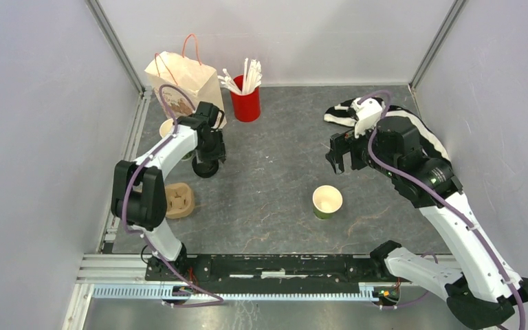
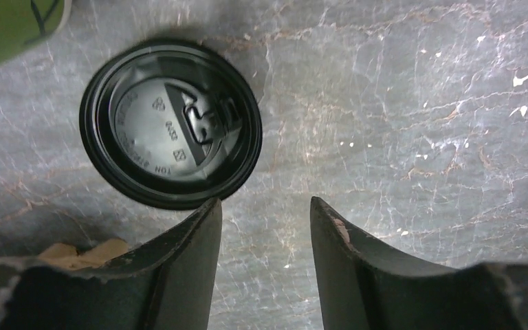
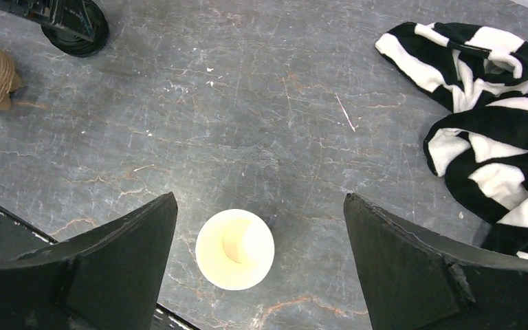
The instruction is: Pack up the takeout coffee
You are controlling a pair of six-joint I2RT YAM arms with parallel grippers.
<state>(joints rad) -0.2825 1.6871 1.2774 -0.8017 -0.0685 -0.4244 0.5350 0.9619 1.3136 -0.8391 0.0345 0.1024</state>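
Note:
A round black lid (image 2: pixel 170 124) lies on the grey table, and no cup shows under it. My left gripper (image 2: pixel 265 201) hovers just beside it, open, with only bare table between the fingers; from above it sits at the table's left (image 1: pixel 206 162). A lidless green cup (image 1: pixel 327 201) with a cream inside stands near the middle. My right gripper (image 3: pixel 260 196) hangs wide open above that cup (image 3: pixel 234 249), holding nothing. A second green cup (image 1: pixel 168 127) stands behind the left arm, mostly hidden. No capped takeout coffee is in view.
A brown paper bag (image 1: pixel 182 77) with red handles stands at the back left, next to a red cup (image 1: pixel 246 104) of white sticks. A cardboard cup carrier (image 1: pixel 179 201) lies at the left. A black-and-white striped cloth (image 3: pixel 485 130) lies at the back right.

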